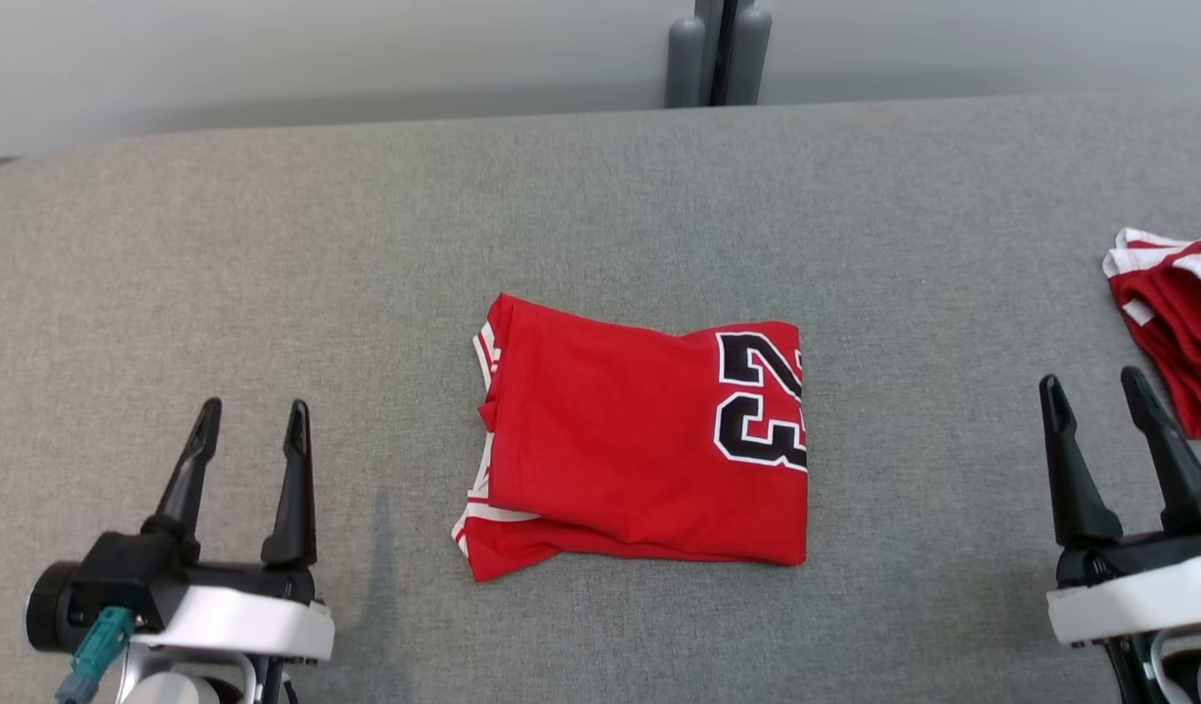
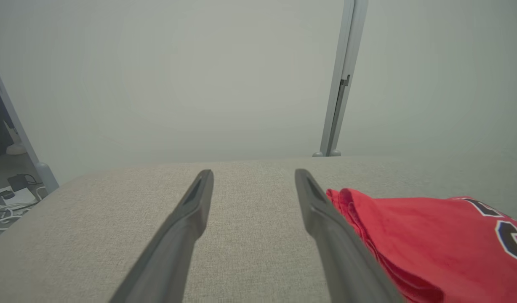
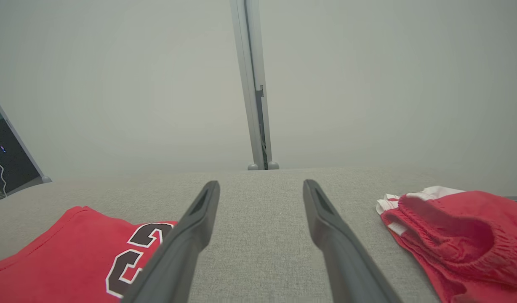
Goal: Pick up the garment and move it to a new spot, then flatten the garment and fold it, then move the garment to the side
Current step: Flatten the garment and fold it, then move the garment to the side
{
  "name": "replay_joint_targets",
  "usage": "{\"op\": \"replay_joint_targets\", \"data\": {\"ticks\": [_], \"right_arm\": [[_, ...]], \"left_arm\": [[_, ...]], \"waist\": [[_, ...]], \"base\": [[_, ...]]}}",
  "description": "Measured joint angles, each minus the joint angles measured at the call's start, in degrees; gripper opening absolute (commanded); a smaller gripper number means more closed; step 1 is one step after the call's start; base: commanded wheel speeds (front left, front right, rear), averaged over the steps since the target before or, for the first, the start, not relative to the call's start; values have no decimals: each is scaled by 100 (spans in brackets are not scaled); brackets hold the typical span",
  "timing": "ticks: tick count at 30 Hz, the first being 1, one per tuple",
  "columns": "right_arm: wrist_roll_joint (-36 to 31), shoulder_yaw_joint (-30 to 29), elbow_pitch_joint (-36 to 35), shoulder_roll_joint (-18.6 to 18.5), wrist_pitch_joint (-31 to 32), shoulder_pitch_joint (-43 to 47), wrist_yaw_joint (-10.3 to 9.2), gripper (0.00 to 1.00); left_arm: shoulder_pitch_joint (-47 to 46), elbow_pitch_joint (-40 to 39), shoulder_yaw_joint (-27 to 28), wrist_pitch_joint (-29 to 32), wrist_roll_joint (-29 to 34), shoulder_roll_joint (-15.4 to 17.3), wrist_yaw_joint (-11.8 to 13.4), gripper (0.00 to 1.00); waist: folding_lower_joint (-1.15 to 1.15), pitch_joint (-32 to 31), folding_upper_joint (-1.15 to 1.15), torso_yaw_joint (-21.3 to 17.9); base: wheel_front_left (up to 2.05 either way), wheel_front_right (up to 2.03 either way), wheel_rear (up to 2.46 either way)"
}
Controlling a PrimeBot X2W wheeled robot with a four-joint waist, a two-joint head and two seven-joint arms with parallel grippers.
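Grey table [image 1: 268,244] carries the folded jersey [image 1: 640,450] midway between the left gripper [image 1: 254,403] and right gripper [image 1: 1089,376]. Both are spread wide and empty, likely parked clear because folding looks done; the sideways move is not yet made.

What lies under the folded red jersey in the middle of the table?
The jersey shows its own white-trimmed lower layers at its left edge, on the grey table. Anything beneath its middle is covered.
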Motion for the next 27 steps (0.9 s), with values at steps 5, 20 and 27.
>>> {"op": "replay_joint_targets", "data": {"ticks": [5,20,27], "right_arm": [[-62,-130,-102,66,123,318,0,100],[-230,-349,-454,137,513,961,0,100],[-227,-409,-554,185,637,1079,0,100]], "left_arm": [[276,-54,-29,63,0,1,41,100],[860,-190,-167,414,-10,94,79,100],[906,-190,-163,515,-51,171,81,100]], "waist": [[0,-256,0,4],[0,-897,0,-9],[0,-1019,0,-5]], "base": [[0,0,0],[0,0,0],[0,0,0]]}}
